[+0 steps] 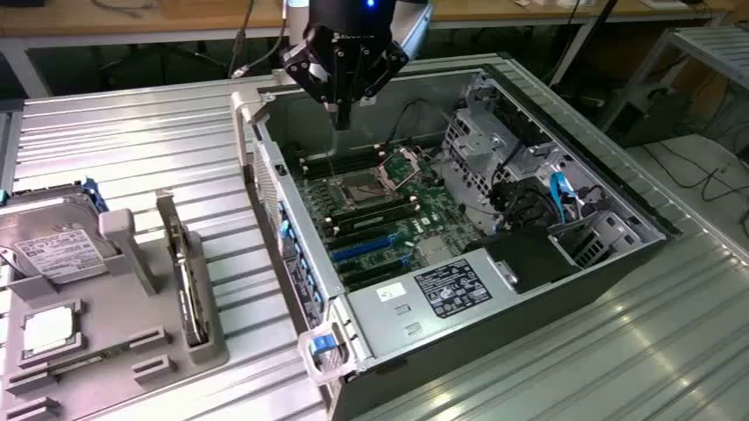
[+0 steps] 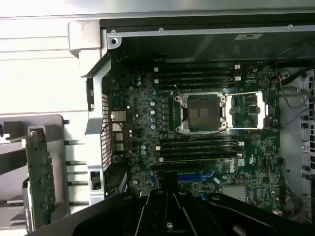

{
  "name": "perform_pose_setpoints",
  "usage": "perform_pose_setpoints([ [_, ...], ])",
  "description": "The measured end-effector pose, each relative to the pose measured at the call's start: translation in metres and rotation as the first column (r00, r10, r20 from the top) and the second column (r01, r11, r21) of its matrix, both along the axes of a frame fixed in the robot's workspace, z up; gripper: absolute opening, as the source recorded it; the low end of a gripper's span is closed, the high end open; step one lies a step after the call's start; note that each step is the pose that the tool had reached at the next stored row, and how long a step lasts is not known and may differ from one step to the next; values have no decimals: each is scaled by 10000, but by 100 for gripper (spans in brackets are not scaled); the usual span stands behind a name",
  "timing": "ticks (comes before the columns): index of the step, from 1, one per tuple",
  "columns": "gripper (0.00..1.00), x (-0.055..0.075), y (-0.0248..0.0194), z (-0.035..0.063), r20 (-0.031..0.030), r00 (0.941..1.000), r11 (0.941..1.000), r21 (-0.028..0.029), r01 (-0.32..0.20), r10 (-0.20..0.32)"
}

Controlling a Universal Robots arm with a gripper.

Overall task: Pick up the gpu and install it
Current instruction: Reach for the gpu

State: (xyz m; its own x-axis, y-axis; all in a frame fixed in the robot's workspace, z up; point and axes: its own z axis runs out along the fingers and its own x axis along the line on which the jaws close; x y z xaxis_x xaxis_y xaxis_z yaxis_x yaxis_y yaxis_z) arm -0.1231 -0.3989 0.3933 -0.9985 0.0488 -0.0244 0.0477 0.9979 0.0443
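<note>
Table (image 1: 655,351): ribbed metal top that carries everything.
Computer case (image 1: 503,338): centre of the exterior view, lying on its side with the side panel off, probably so that the board faces up to an arm working from above.
Motherboard (image 1: 398,219): flat on the case floor. Its processor socket (image 1: 357,189) stands open and empty toward twelve o'clock, and the blue expansion slots (image 1: 357,250) are bare toward six o'clock.
Grey holder (image 1: 117,351): at eight o'clock of the case, just beside it. It looks like a parts rack that keeps each piece in a known spot.
Hard drive (image 1: 53,246): propped in the holder at its far nine o'clock side.
Gpu (image 1: 185,281): on edge in a slot of the holder, on the side nearest the case, bracket end toward twelve o'clock. Upright like this, its top edge is free to be pinched. Nothing touches it.
Gripper (image 1: 342,118): at twelve o'clock, hanging over the far end of the motherboard, well apart from the gpu. Its fingers are clenched together on nothing.
Processor chip (image 1: 49,326): small silver square lying flat in the holder, at seven o'clock.
</note>
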Motion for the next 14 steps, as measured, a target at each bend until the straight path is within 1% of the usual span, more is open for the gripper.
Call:
perform_pose_setpoints([
  [4, 11, -14, 0, 0, 0, 10000, 10000, 1, 1, -1],
  [6, 11, -42, 0, 0, 0, 10000, 10000, 0, 0, 0],
  [14, 11, -270, 0, 0, 0, 10000, 10000, 0, 0, 0],
])
